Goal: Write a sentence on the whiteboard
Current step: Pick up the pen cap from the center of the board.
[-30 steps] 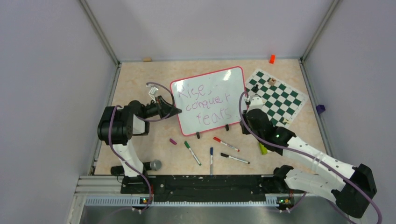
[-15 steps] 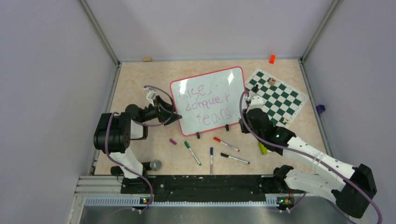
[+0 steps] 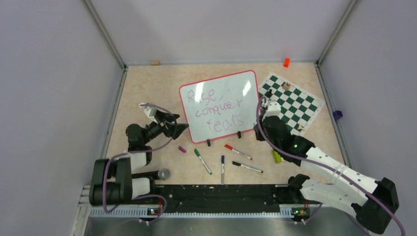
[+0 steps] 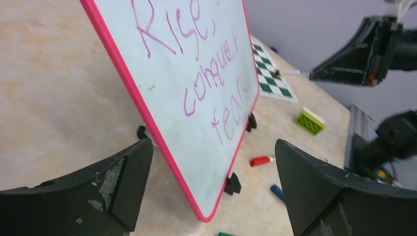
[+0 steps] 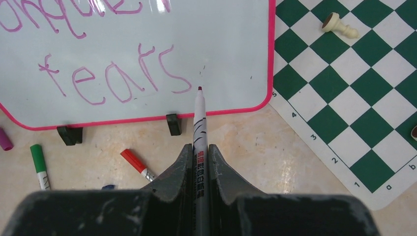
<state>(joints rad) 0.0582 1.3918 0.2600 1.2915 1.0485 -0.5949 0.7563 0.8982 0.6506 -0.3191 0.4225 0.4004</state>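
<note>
The whiteboard (image 3: 244,88) stands tilted on its black feet mid-table, pink-rimmed. On it is the purple sentence (image 3: 216,105), "Rise, conquer fears", in three lines. My left gripper (image 3: 183,127) is open at the board's lower left corner. In the left wrist view that corner of the whiteboard (image 4: 196,142) sits between the wide-spread fingers (image 4: 123,182) without touching them. My right gripper (image 5: 199,147) is shut on a white marker (image 5: 199,118). The marker's dark red tip is just above the board (image 5: 231,49), right of "fears" (image 5: 113,78).
A green-and-white chess mat (image 3: 292,101) lies right of the board, with a pale piece (image 5: 339,24) on it. In front of the board lie loose markers: red (image 3: 237,152), green (image 3: 202,161), blue (image 3: 222,168) and black (image 3: 247,167). There is also a purple cap (image 3: 182,149) and a green brick (image 3: 277,156).
My left gripper has opened, let go of the board's left edge and drawn back toward the near left. The right gripper with its marker has hardly moved.
</note>
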